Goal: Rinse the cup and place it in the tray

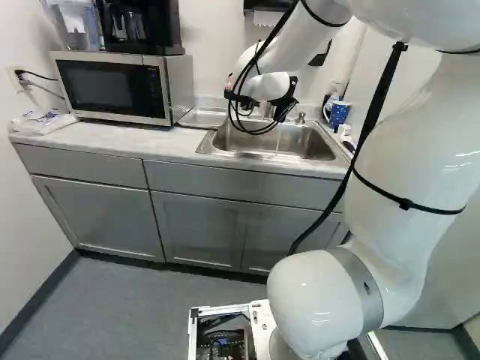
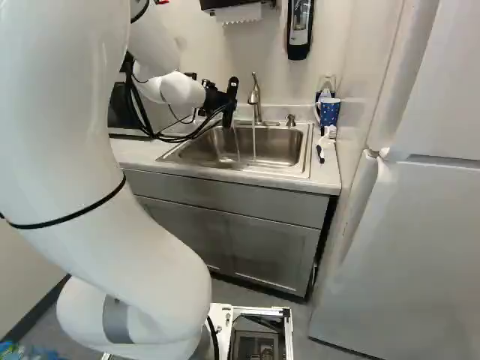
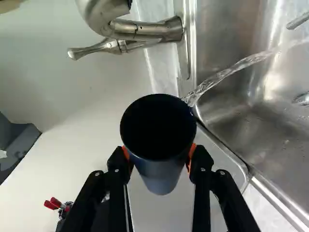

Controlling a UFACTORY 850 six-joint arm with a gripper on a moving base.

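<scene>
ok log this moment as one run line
gripper shut on dark cup | water pouring from cup rim into sink | tap running | cup not yet set down

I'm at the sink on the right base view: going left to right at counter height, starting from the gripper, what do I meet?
Gripper closed on the dark cup → faucet → small metal fitting beside it → dotted blue mug → refrigerator.
</scene>
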